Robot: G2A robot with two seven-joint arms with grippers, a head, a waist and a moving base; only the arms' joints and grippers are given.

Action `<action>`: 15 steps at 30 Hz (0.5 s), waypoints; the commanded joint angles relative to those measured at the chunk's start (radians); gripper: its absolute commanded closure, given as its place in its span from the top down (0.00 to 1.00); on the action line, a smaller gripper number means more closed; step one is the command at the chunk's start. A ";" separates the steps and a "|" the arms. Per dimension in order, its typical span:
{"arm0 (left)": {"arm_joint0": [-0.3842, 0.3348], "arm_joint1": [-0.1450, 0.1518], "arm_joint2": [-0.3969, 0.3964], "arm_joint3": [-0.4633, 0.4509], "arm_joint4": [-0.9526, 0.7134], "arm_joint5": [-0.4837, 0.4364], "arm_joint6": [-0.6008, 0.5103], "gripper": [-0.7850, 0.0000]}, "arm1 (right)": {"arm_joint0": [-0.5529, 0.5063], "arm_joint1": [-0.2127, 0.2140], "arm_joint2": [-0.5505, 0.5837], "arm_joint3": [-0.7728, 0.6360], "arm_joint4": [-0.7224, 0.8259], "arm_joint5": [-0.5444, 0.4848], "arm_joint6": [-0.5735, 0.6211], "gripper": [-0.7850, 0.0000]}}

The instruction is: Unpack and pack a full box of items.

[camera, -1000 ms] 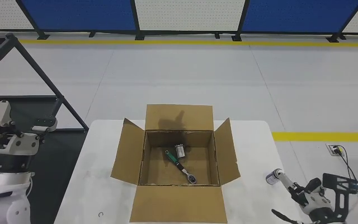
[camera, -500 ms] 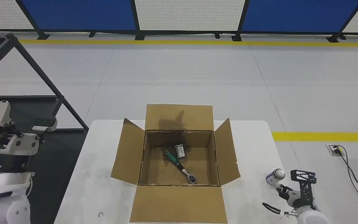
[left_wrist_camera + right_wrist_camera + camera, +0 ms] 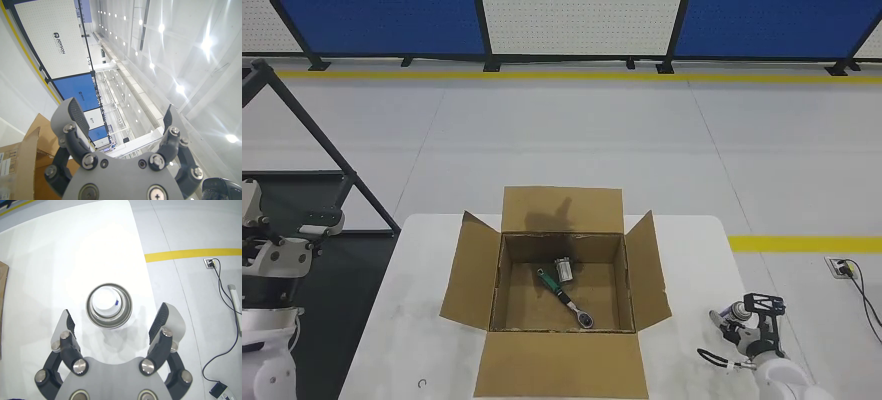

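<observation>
Over upright can (image 3: pixel 109 306) — right arm (image 3: pixel 782 378) aimed down, jaws spread, seemingly clear.

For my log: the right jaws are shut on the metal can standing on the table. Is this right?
No: the right jaws are open, not touching the metal can standing on the table; the right wrist view shows it.

white table (image 3: pixel 412 300); yellow floor line (image 3: pixel 802 243); floor socket (image 3: pixel 209 263) with black cable (image 3: pixel 220 279); perhaps a small ring (image 3: pixel 422 382).
</observation>
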State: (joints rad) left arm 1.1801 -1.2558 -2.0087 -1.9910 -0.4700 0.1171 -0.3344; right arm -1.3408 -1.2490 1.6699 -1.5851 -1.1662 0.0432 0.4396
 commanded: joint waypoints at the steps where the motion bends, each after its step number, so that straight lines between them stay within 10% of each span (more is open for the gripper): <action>1: 0.000 0.000 0.000 0.000 0.000 0.000 0.000 1.00 | 0.006 0.000 -0.002 0.007 0.003 0.006 -0.005 0.00; 15: 0.000 0.000 0.000 0.000 0.000 0.000 0.000 1.00 | -0.087 0.003 0.050 -0.198 0.081 -0.030 -0.075 0.00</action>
State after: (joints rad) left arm 1.1801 -1.2558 -2.0087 -1.9910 -0.4700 0.1171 -0.3344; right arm -1.4061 -1.2467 1.7132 -1.7272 -1.0846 0.0148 0.3708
